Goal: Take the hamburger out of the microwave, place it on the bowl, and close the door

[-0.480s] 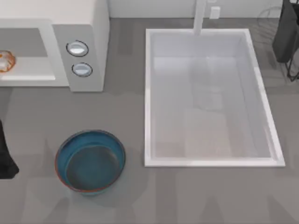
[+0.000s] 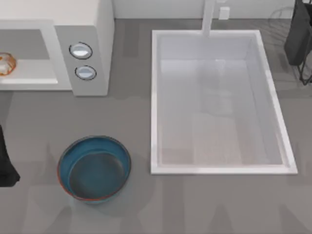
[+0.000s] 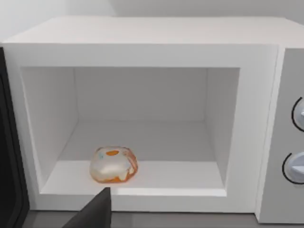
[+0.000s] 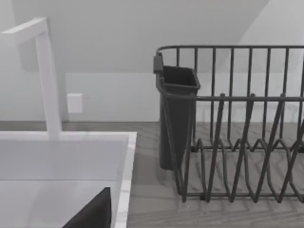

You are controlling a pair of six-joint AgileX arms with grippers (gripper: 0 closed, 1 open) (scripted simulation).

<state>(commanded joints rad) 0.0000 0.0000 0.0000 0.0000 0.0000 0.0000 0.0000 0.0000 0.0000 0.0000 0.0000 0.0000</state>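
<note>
The white microwave (image 2: pixel 83 34) stands at the table's back left with its cavity open. Inside, near the front of the cavity floor, lies the hamburger (image 3: pixel 114 164), a small cream lump with orange patches, also visible as the hamburger (image 2: pixel 6 64) at the left edge of the top view. A dark panel (image 3: pixel 9 161), which looks like the swung-open door, stands beside the opening. The blue bowl (image 2: pixel 94 168) with its reddish rim sits empty in front of the microwave. My left gripper (image 2: pixel 6 168) hovers in front of the cavity, short of the hamburger. My right arm (image 2: pixel 298 34) is parked at the right.
A large white sink basin (image 2: pixel 155 97) with a faucet (image 2: pixel 208 17) takes up the table's middle and right. A dark wire dish rack (image 4: pixel 237 142) with a cutlery cup (image 4: pixel 176 114) stands at the back right by the right arm. Two dials (image 2: pixel 81 50) face the bowl side.
</note>
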